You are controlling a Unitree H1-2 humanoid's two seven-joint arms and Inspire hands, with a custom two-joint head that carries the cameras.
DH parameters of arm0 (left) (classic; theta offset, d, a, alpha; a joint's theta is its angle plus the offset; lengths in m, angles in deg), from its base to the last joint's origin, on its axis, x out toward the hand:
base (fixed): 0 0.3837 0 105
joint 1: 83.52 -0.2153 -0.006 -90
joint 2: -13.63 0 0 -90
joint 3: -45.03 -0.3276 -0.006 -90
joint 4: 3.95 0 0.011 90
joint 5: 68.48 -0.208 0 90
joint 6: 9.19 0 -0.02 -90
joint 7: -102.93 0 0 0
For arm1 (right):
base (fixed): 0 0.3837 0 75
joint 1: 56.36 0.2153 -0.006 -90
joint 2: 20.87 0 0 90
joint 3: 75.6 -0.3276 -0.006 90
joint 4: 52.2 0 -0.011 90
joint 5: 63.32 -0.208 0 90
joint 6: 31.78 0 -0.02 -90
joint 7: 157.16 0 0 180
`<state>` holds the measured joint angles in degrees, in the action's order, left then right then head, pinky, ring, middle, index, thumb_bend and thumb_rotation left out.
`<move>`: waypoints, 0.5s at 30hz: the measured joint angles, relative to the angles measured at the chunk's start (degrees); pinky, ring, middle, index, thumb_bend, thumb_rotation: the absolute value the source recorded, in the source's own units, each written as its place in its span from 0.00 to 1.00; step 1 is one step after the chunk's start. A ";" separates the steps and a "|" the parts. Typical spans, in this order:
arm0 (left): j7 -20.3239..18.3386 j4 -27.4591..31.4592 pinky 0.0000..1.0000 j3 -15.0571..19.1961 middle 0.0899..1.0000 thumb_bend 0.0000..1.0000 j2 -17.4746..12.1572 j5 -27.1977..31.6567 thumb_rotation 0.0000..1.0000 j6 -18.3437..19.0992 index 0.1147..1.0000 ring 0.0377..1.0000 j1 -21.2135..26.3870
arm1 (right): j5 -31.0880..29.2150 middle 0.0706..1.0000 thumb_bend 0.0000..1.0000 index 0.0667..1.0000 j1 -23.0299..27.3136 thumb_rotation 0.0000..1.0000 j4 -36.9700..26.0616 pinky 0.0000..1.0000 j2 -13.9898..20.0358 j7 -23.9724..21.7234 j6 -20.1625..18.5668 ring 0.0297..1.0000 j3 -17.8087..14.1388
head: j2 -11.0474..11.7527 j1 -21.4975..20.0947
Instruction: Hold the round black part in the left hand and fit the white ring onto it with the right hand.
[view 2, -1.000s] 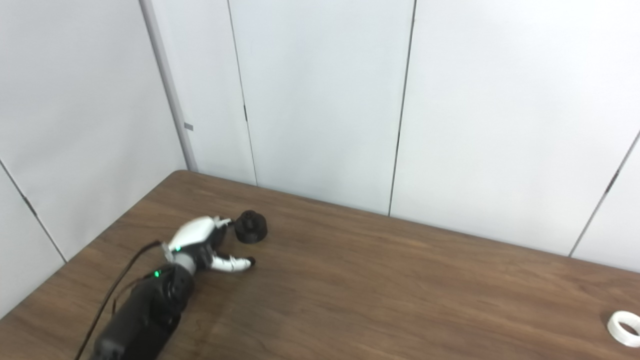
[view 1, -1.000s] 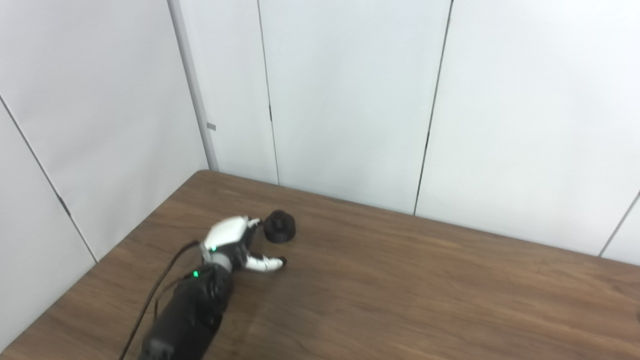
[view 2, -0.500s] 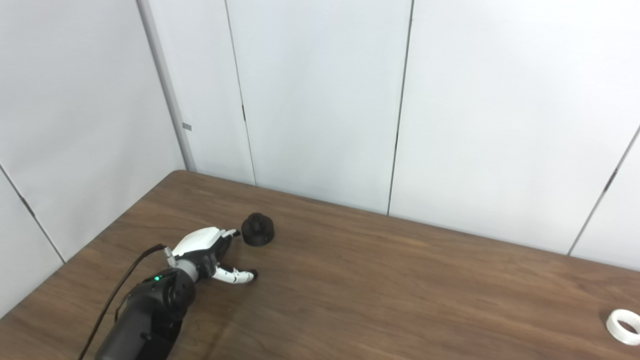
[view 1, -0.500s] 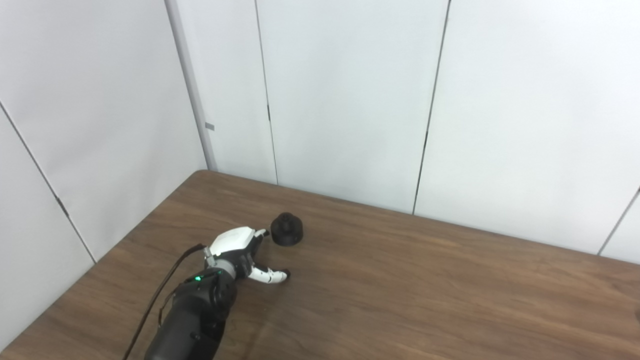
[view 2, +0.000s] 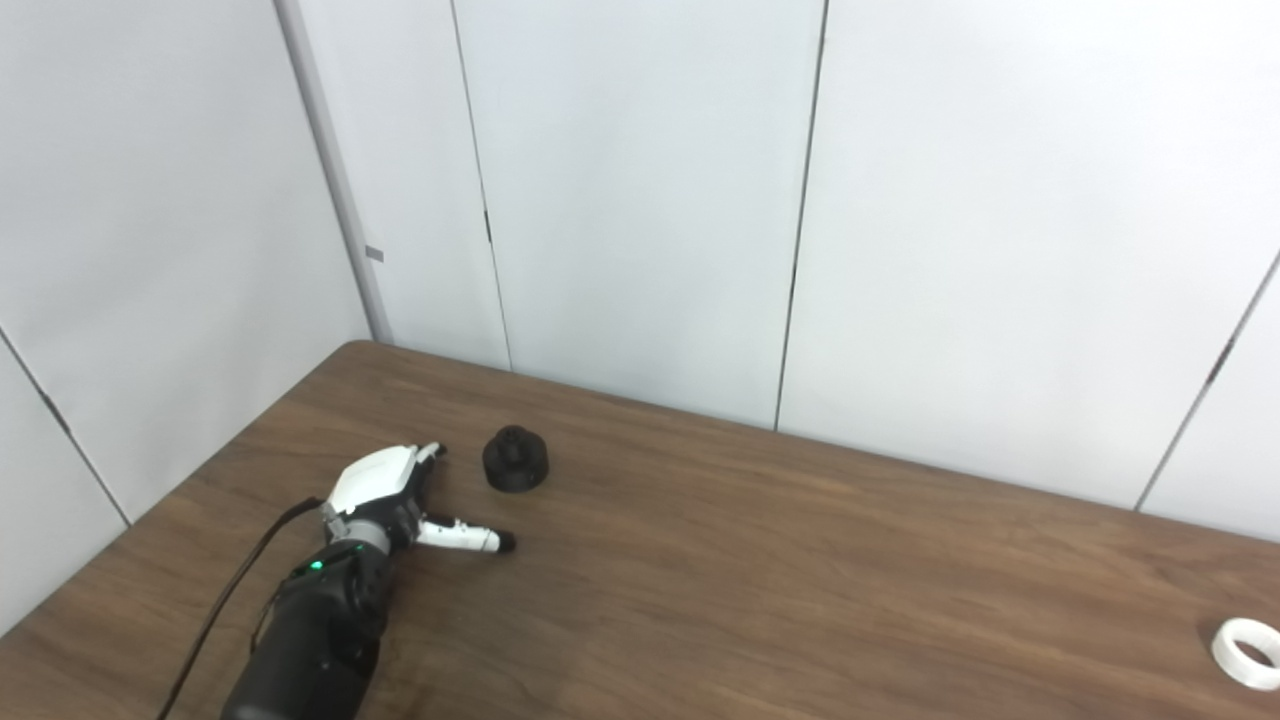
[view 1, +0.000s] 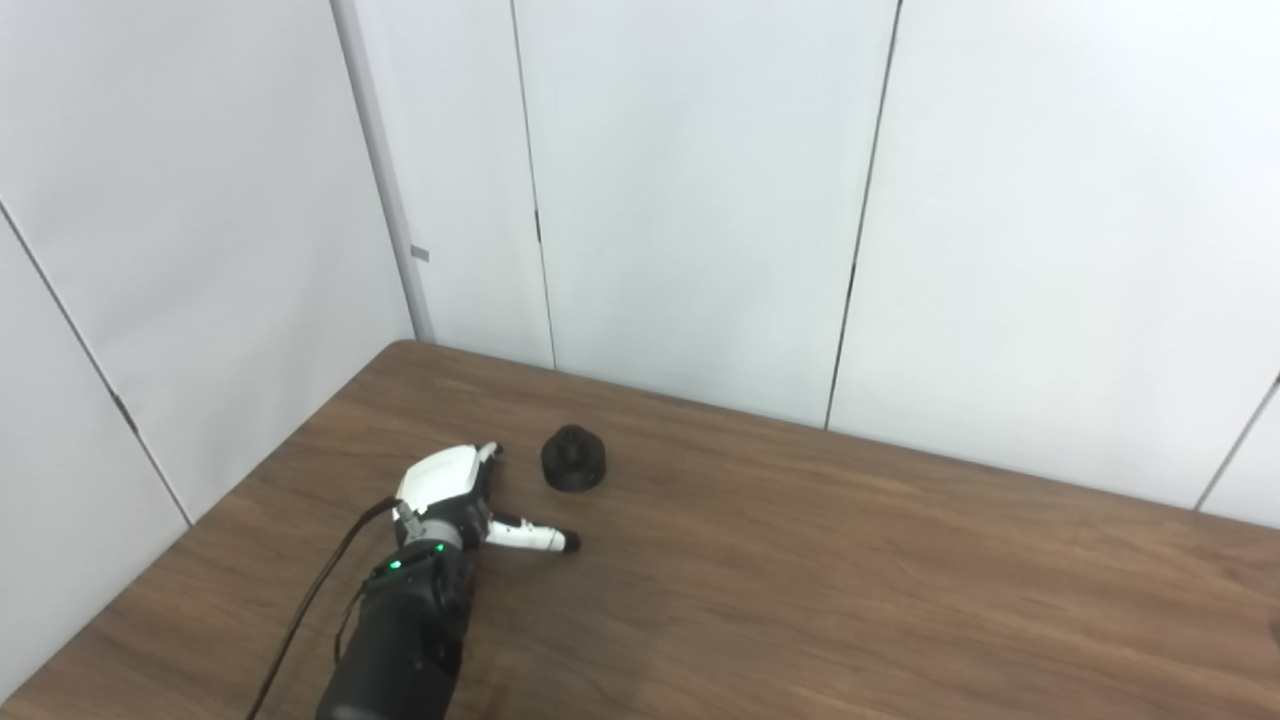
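Round black part (view 1: 574,461) is sitting upright on the brown wood-grain surface (view 1: 800,580), near its back left corner, with a narrower knob on top of a wider base. No writing or brand is showing on it that can be read. Left hand (view 1: 455,500) is lying low over the surface just beside the part and to its left, not touching it; its fingers are spread apart and holding nothing, with the thumb (view 1: 535,539) pointing out to the right in front of the part and a fingertip (view 1: 490,450) reaching toward the wall. Green lights are glowing on the dark forearm (view 1: 400,630) behind the wrist, and a black cable is trailing from it toward the bottom edge. White ring (view 2: 1243,653) is lying flat far off at the right edge of the surface, seen only in the right eye view, well apart from the part. Right hand is not appearing in either view.

Compared with 0.5 s ago, the hand is sitting a little farther back from the part, with a clearer gap between them, while the part is staying in the same spot
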<state>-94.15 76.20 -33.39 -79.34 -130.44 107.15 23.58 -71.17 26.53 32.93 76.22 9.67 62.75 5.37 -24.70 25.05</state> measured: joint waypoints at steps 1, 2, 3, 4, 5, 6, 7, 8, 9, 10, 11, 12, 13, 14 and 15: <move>0.66 -0.65 1.00 0.42 1.00 1.00 0.03 0.30 0.41 -0.02 1.00 1.00 0.25 | 0.00 0.94 0.71 0.91 0.07 0.77 0.00 0.93 -0.01 0.00 -0.01 0.95 0.07 | 0.00 0.00; 1.58 -1.37 1.00 1.02 1.00 1.00 0.12 0.72 0.41 -0.05 1.00 1.00 0.39 | 0.00 0.94 0.71 0.91 0.16 0.77 0.00 0.93 -0.03 0.00 -0.02 0.95 0.17 | 0.00 0.00; 2.45 -1.87 1.00 1.34 1.00 1.00 0.21 1.01 0.40 -0.05 1.00 1.00 0.50 | 0.00 0.94 0.71 0.90 0.17 0.77 -0.01 0.92 -0.05 0.00 -0.01 0.95 0.22 | 0.00 0.00; 2.94 -1.94 1.00 1.44 1.00 1.00 0.26 1.31 0.40 -0.05 1.00 1.00 0.52 | 0.00 0.94 0.71 0.91 0.17 0.77 -0.01 0.92 -0.07 0.00 0.01 0.95 0.22 | 0.00 -0.09; 3.58 -2.14 1.00 1.44 1.00 1.00 0.27 1.85 0.39 -0.05 1.00 1.00 0.52 | 0.00 0.94 0.72 0.91 0.17 0.77 0.00 0.92 -0.06 0.00 0.02 0.95 0.22 | 0.00 -0.09; 4.24 -2.47 1.00 1.40 1.00 1.00 0.25 2.66 0.39 -0.06 1.00 1.00 0.52 | 0.00 0.94 0.73 0.91 0.18 0.77 0.00 0.92 -0.06 0.00 0.02 0.95 0.22 | 0.00 -0.09; 5.14 -2.92 1.00 1.29 1.00 1.00 0.20 3.66 0.39 -0.08 0.99 1.00 0.56 | -0.01 0.94 0.74 0.91 0.17 0.77 0.02 0.92 -0.07 0.00 0.02 0.95 0.22 | 0.09 -0.17; 6.07 -3.53 1.00 1.04 1.00 1.00 0.11 4.62 0.39 -0.11 0.99 1.00 0.68 | -0.01 0.94 0.74 0.90 0.17 0.77 0.04 0.91 -0.06 0.00 0.02 0.95 0.22 | 0.09 -0.26; 6.79 -3.88 1.00 0.70 1.00 1.00 -0.03 5.64 0.40 -0.10 0.99 1.00 0.82 | -0.01 0.94 0.75 0.90 0.16 0.77 0.06 0.91 -0.06 0.00 0.00 0.95 0.21 | 0.09 -0.26; 7.34 -4.26 1.00 0.18 1.00 1.00 -0.33 6.66 0.39 -0.08 0.98 1.00 0.96 | -0.01 0.94 0.76 0.90 0.13 0.77 0.07 0.90 -0.06 0.01 -0.02 0.95 0.20 | 0.09 -0.35; 7.73 -4.61 1.00 -0.39 1.00 1.00 -0.75 7.75 0.40 -0.08 0.98 1.00 1.08 | 0.00 0.94 0.76 0.90 0.12 0.77 0.07 0.90 -0.06 0.04 -0.05 0.95 0.20 | 0.00 -0.35; 7.93 -5.06 1.00 -0.93 1.00 1.00 -1.18 8.59 0.40 -0.08 0.97 1.00 1.27 | 0.01 0.93 0.76 0.90 0.09 0.77 0.06 0.90 -0.06 0.06 -0.06 0.94 0.19 | 0.00 -0.44; 8.05 -5.46 1.00 -1.42 1.00 1.00 -1.57 9.45 0.40 -0.08 0.96 1.00 1.53 | 0.02 0.93 0.76 0.90 0.06 0.77 0.06 0.90 -0.06 0.06 -0.06 0.94 0.19 | 0.00 -0.53; 8.08 -5.64 1.00 -1.85 1.00 1.00 -1.95 10.36 0.40 -0.06 0.96 1.00 1.75 | 0.03 0.93 0.76 0.90 0.05 0.77 0.05 0.90 -0.06 0.07 -0.07 0.94 0.19 | 0.00 -0.61; 8.12 -5.80 1.00 -2.30 1.00 1.00 -2.33 11.12 0.40 -0.05 0.94 1.00 1.88 | 0.04 0.93 0.76 0.90 0.04 0.77 0.04 0.89 -0.07 0.07 -0.06 0.94 0.19 | -0.09 -0.70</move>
<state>-86.02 70.39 -35.69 -81.67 -119.32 107.10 25.46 -71.13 26.56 32.97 76.15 9.74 62.69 5.57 -24.78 24.35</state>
